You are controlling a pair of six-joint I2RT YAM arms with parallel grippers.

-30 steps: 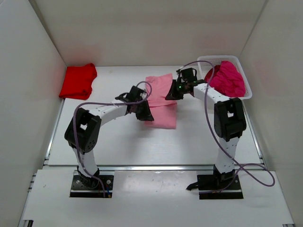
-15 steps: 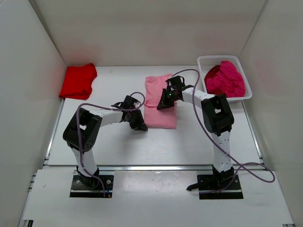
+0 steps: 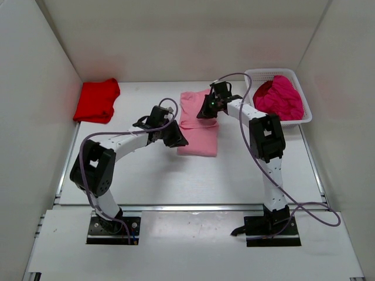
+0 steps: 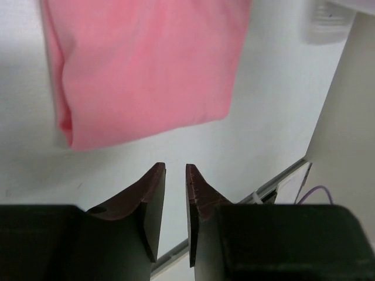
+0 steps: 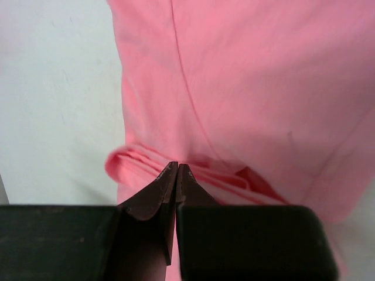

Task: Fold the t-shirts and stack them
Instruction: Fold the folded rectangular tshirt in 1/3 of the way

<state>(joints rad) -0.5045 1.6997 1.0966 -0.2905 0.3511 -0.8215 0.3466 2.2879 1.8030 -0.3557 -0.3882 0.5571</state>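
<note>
the light pink cotton t-shirt [image 3: 198, 126] lies partly folded on the white table [image 3: 146, 175], about mid-table, with its far part wrinkled into a small ridge. the bright red folded t-shirt [image 3: 96, 100] sits well apart in the far left corner. the deep magenta t-shirts [image 3: 282, 96] are heaped in the white plastic mesh basket [image 3: 261, 74] at the far right.

the right gripper [image 5: 177, 167] has its jaws pressed together, tips down at that bunched ridge of pink cloth. whether a thin layer is caught between them i cannot tell. the left gripper [image 4: 174, 170] hangs just beside the shirt's near left edge, over bare table, its jaws a narrow gap apart with nothing between them.

the main risk, as i judge it, is the ridge. if the right tips have snagged only one layer, any pull would drag that layer and open the fold rather than move the whole shirt. nothing pins the cloth (the left fingers are off it), so it could slide on the smooth table. a lumpy fold left as it is would make a crooked, unstable stack.
</note>
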